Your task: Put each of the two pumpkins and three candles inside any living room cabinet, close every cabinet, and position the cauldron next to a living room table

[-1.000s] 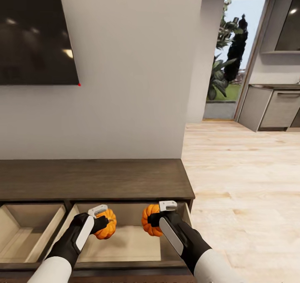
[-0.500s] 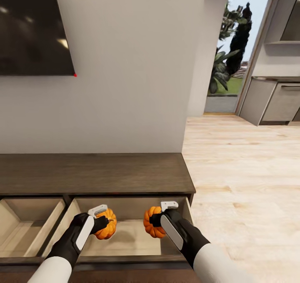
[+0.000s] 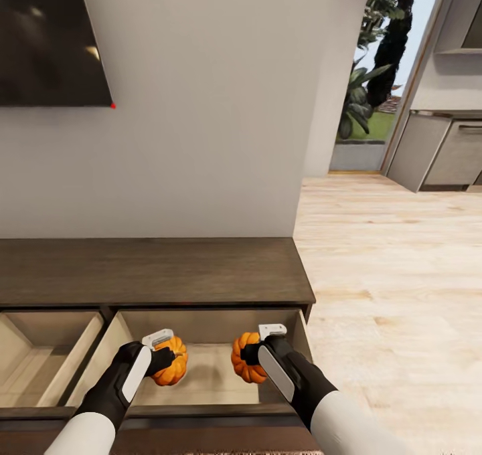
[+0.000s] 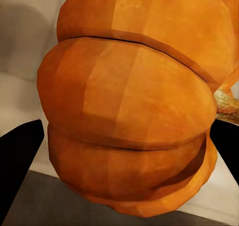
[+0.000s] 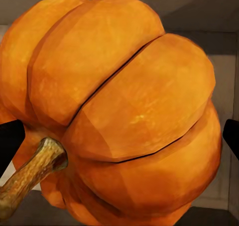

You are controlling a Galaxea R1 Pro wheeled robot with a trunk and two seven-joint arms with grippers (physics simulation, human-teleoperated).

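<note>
Low dark cabinet [image 3: 154, 271] across lower half of frame, two drawers pulled open, pale inside. TV [image 3: 47, 40] upper left on wall, bare plank floor [image 3: 395, 288] right, kitchen units [image 3: 442, 150] far upper right. Left gripper [image 3: 163, 354] clamped on one pumpkin [image 3: 171, 369], right gripper [image 3: 258, 353] clamped on the other pumpkin [image 3: 246, 365]; both hanging over the right-hand drawer [image 3: 201, 375], bottom centre, likely staged for dropping in. Nothing blocking the drop; drawer walls close beside each wrist. Both drawers to be shut afterwards.
</note>
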